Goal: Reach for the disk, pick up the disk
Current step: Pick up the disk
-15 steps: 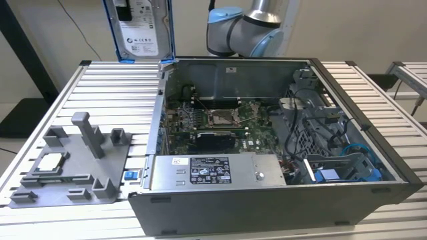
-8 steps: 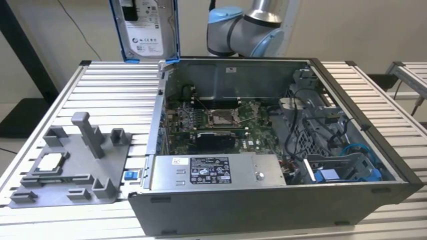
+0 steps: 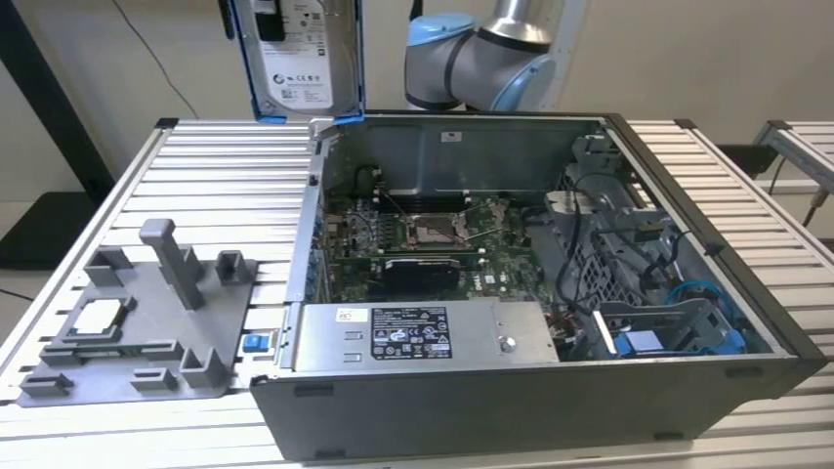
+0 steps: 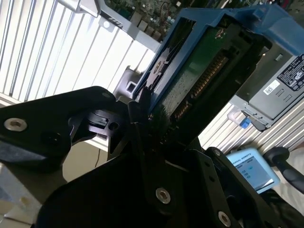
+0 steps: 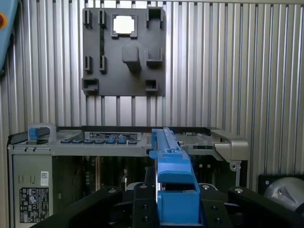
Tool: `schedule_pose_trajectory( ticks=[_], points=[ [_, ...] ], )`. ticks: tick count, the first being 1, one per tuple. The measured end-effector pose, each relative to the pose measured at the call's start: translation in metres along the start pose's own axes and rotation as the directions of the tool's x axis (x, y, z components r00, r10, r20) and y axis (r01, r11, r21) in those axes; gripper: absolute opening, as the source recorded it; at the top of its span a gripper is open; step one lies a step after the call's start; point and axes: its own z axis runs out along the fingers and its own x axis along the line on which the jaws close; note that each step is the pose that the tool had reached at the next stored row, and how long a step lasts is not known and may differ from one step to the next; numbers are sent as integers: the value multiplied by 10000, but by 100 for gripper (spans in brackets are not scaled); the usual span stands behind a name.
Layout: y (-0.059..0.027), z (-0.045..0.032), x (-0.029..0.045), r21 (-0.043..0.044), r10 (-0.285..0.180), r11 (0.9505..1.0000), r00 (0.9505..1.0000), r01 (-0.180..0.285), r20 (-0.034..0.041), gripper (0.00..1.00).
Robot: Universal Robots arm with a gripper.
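The disk (image 3: pixel 297 59), silver with a white label and blue rails, hangs upright in the air above the back left corner of the open computer case (image 3: pixel 521 391). In both wrist views my gripper (image 5: pixel 175 209) is shut on the disk. Its black fingers (image 5: pixel 141 205) press on both sides of the blue rail (image 5: pixel 172 175). In the second wrist view the disk (image 4: pixel 199 66) shows its green circuit-board side, with my gripper (image 4: pixel 159 126) clamped on its lower edge.
A grey fixture plate (image 3: pixel 144 332) with upright posts lies on the slatted table at the exterior view's left, holding a small square silver chip (image 3: pixel 100 315). Inside the case are the motherboard (image 3: pixel 417 234), a power supply (image 3: pixel 417 335) and a blue bracket (image 3: pixel 646 344).
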Motion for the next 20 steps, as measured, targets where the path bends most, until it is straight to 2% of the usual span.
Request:
schedule_pose_trajectory(
  ticks=[20],
  points=[
    [-332, -4, -5, -3, -1, 10000, 10000, 1, 0, 0]
  ],
)
